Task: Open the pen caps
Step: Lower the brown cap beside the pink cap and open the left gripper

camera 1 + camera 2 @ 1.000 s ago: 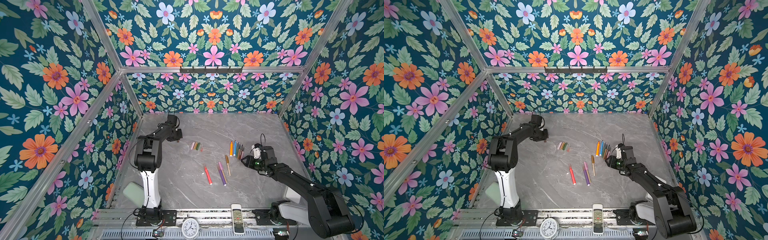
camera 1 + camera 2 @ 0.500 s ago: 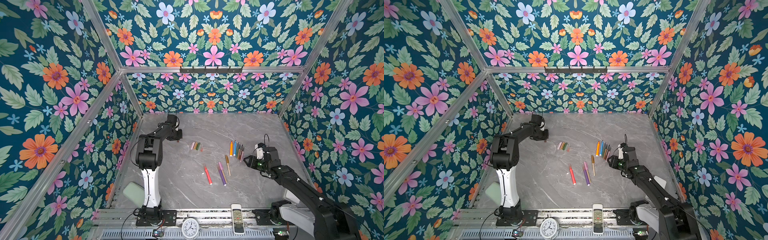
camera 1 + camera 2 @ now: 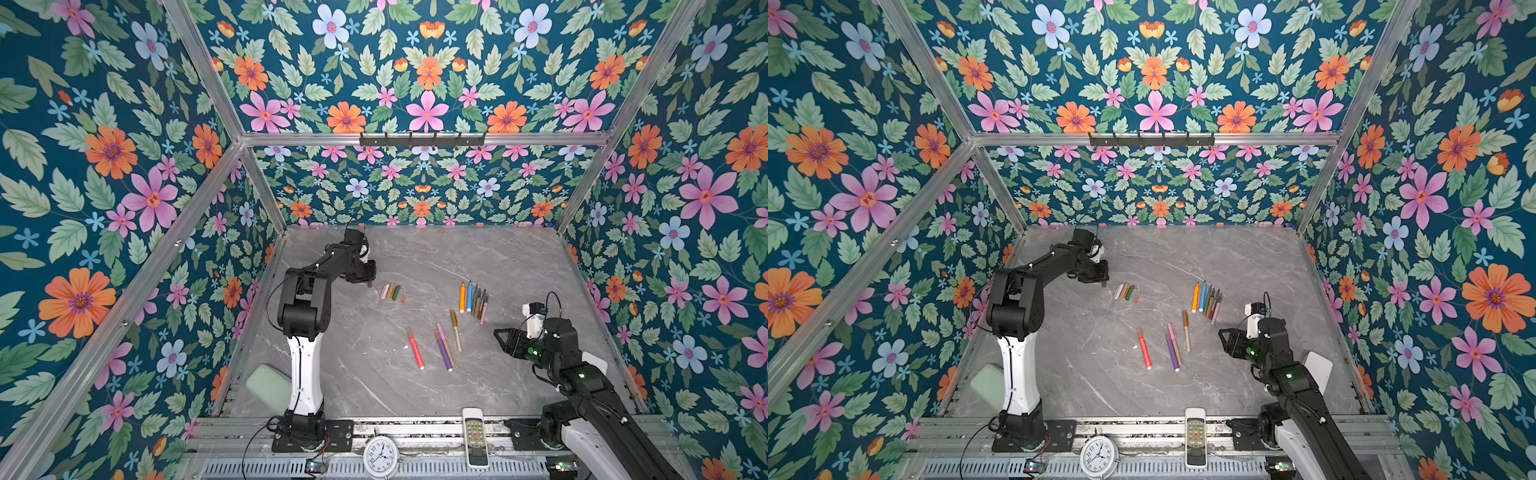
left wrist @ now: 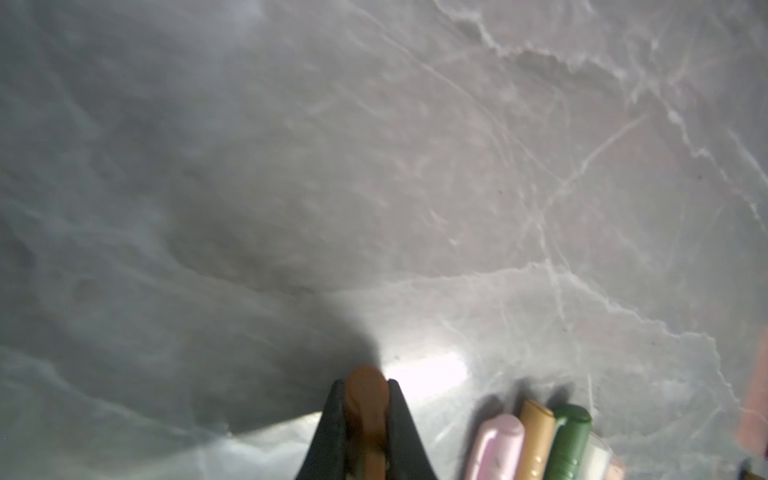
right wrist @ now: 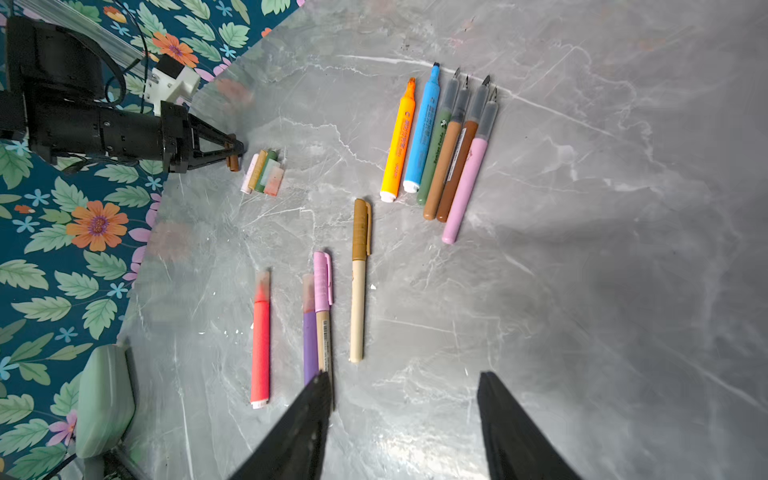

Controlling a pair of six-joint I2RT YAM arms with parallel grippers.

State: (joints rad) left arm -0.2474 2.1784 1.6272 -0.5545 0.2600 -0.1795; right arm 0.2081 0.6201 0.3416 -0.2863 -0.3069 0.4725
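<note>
My left arm stretches forward, left hand pinched tight, tips downward; my right hand hovers low, jaws apart.

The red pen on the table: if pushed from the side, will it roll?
Probably yes: the red pen looks round, and no clip shows on its translucent cap. It looks like stiff plastic, so it should not bend. The smooth marble table would hardly brake it.

bright, even light fills the room and both top views are sharp. the left wrist view is soft and blurred, with a broad shadow and a white glare patch on the grey marbled tabletop.
</note>
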